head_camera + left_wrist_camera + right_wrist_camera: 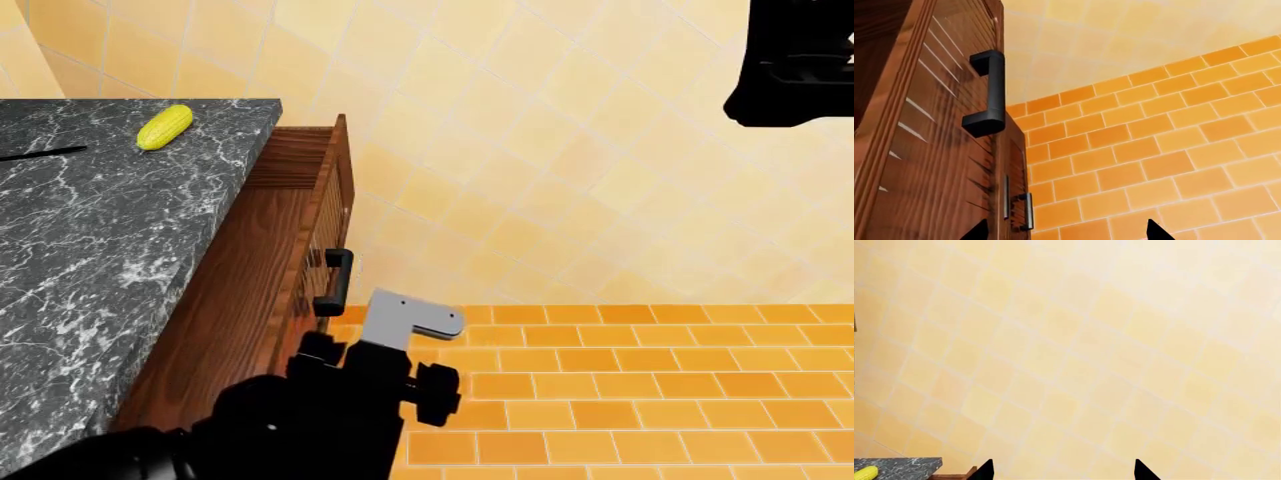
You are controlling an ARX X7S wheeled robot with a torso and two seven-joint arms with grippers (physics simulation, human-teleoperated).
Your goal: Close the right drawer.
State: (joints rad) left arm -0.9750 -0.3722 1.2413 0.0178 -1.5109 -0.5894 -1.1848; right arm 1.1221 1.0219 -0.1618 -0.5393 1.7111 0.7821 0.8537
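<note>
Wooden right drawer (315, 190), one handle (335, 281)

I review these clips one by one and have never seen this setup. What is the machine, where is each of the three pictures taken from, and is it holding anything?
These are simulator renders of a two-armed wheeled robot. The head view looks down from its head: the black left arm reaches toward the right drawer, pulled out from under a grey marble counter that carries a yellow corn cob. The drawer's black handle sits just beyond the arm. The left wrist view sits near the left gripper; only its two dark fingertips show, spread apart, empty, close to that handle. The right wrist view shows the right gripper, also open and empty, facing the tiled wall.
</note>
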